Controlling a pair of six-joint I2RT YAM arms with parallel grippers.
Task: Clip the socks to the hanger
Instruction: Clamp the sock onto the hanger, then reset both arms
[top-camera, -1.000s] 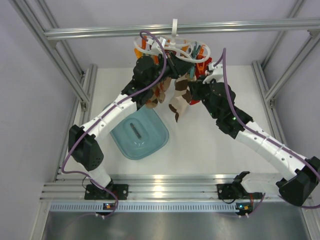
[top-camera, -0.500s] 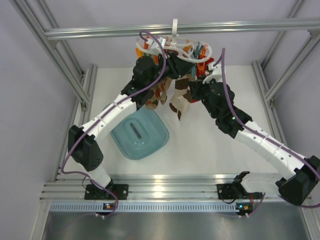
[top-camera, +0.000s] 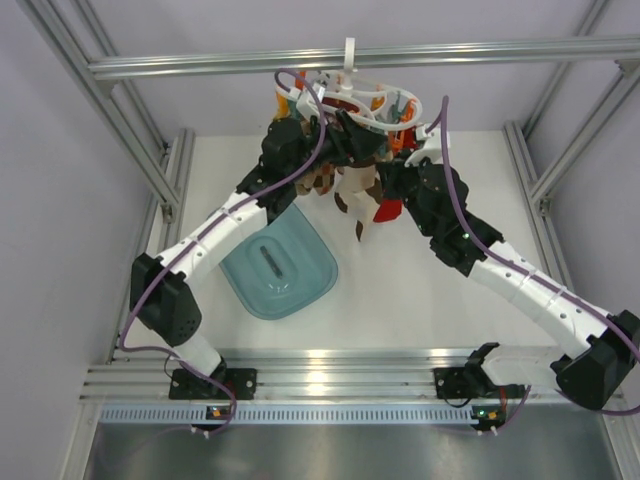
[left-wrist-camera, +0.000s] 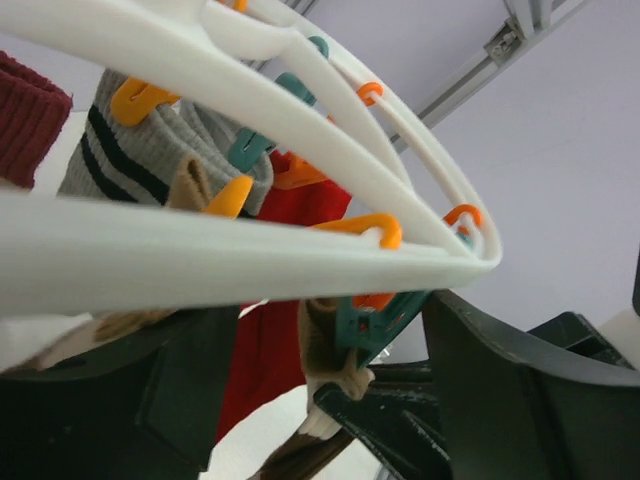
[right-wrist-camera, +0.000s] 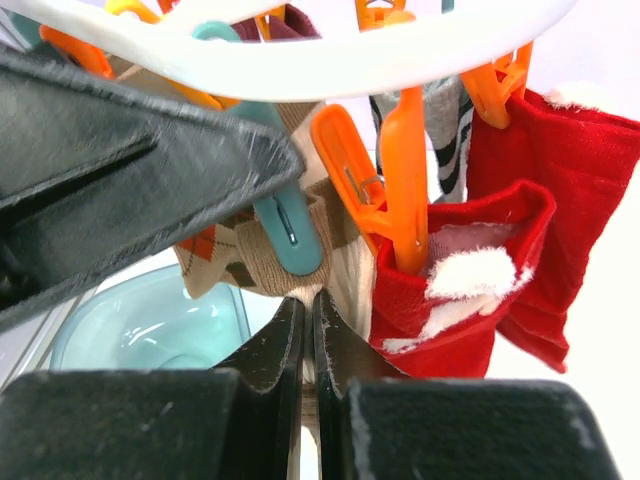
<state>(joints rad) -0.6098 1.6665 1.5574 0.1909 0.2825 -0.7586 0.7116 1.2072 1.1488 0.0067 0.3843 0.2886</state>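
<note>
The white hanger (top-camera: 352, 93) hangs by its hook from the top bar, with orange and teal pegs under its ring (left-wrist-camera: 300, 250) (right-wrist-camera: 330, 55). A cream-and-tan sock (top-camera: 357, 187) dangles below it. In the left wrist view a teal peg (left-wrist-camera: 385, 318) is clamped on that sock's cream top (left-wrist-camera: 320, 350). My left gripper (top-camera: 335, 135) (left-wrist-camera: 330, 318) is open, one jaw on each side of the peg and apart from it. My right gripper (top-camera: 385, 178) (right-wrist-camera: 310, 300) is shut on the cream sock (right-wrist-camera: 352, 275) just under a teal peg (right-wrist-camera: 292, 230).
Other socks hang on the pegs: red (top-camera: 388, 210) (right-wrist-camera: 470, 290), argyle (right-wrist-camera: 215, 250), grey striped (left-wrist-camera: 130, 160) and maroon (left-wrist-camera: 25, 115). A teal tub lid (top-camera: 278, 265) lies on the table left of centre. The aluminium frame bar (top-camera: 450, 52) crosses overhead.
My left gripper has opened and let go of the peg, which now grips the sock. The hanger still hangs in about the same place. The right gripper keeps its hold.
</note>
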